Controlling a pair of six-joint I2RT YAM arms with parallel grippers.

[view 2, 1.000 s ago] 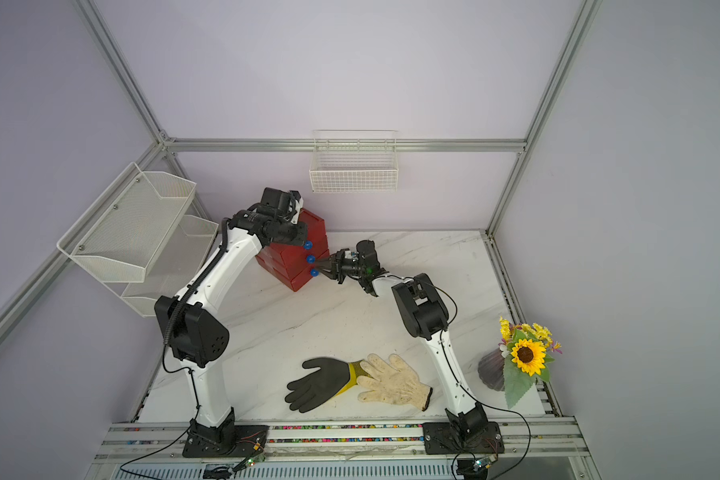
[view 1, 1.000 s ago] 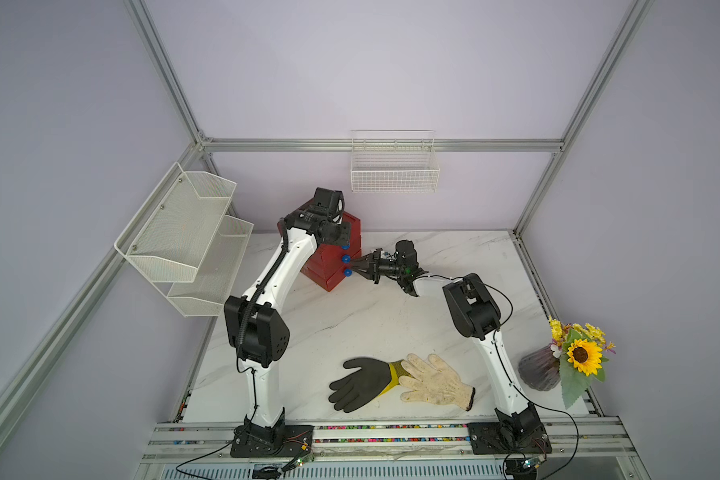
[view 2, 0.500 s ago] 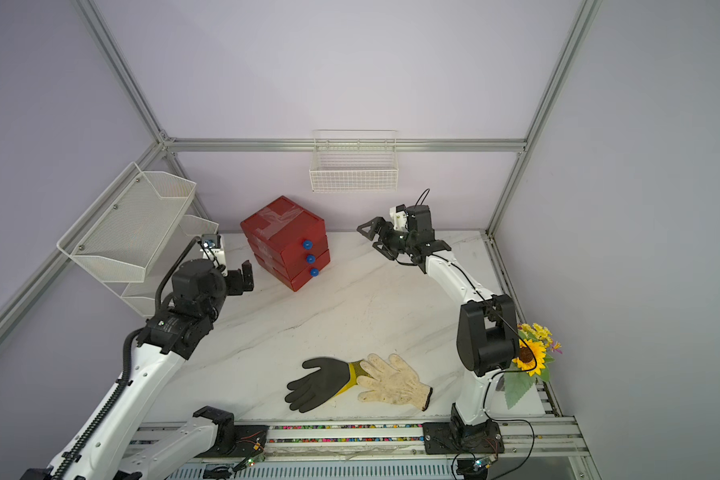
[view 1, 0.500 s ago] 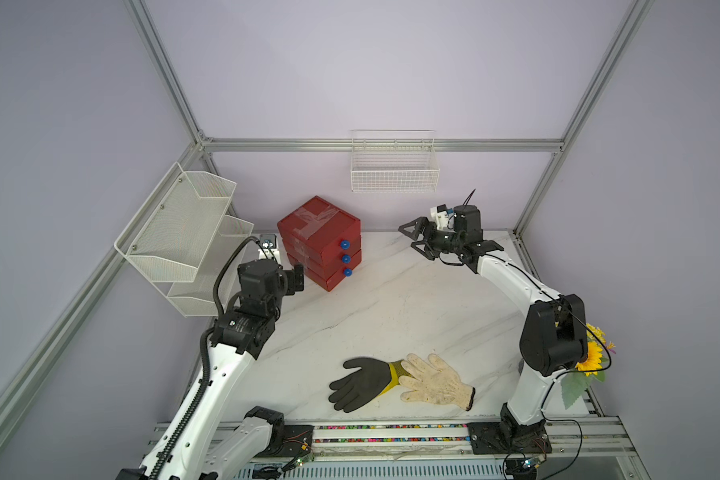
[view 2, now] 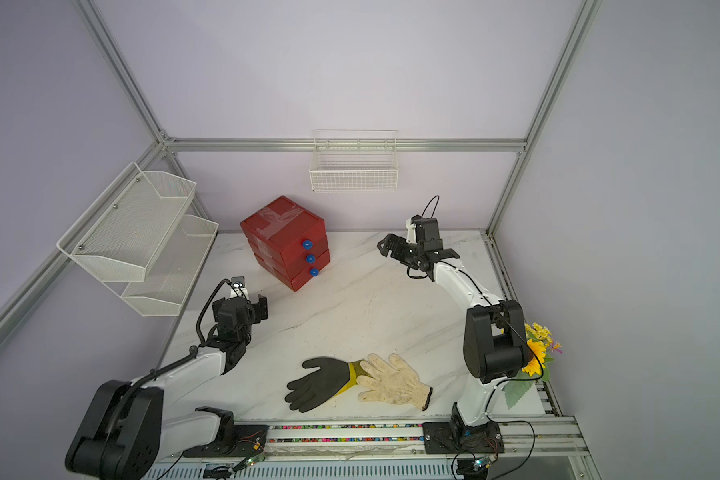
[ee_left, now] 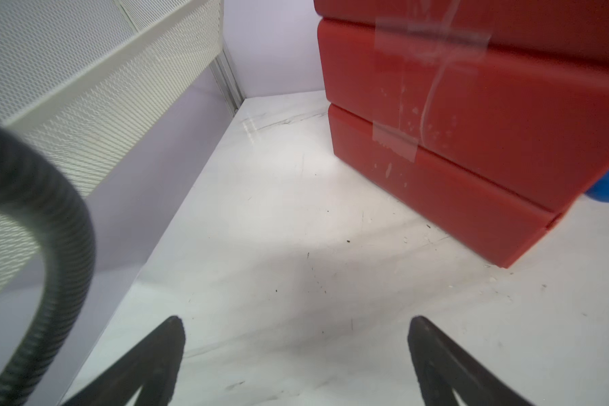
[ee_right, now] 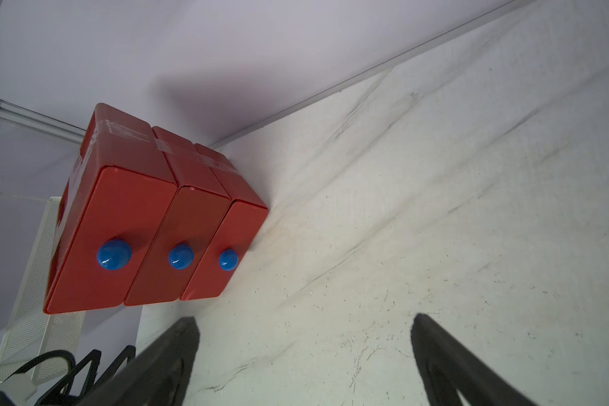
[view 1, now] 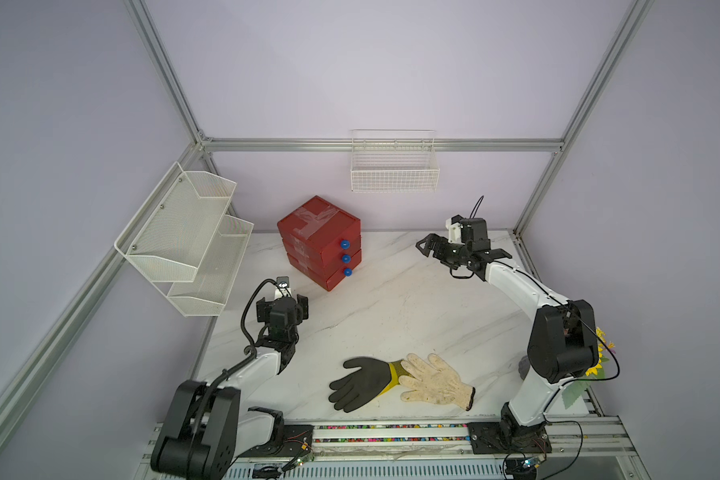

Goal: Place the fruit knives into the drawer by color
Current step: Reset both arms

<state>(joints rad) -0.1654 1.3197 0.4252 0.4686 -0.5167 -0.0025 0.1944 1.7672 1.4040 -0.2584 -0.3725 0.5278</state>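
The left gripper (ee_left: 296, 318) hangs with jaws spread wide and nothing between them, above the table (view 1: 412, 299) near its left edge, facing the taped side of the drawer (view 1: 321, 245). The right gripper (ee_right: 305, 316) is likewise wide apart and empty, raised near the back right corner, looking at the drawer's three blue knobs (ee_right: 180, 256). The red drawer stands by the back edge toward the left corner, all three tiers pushed in. A black glove (view 1: 360, 384) and a white glove (view 1: 433, 382) lie overlapping near the front edge.
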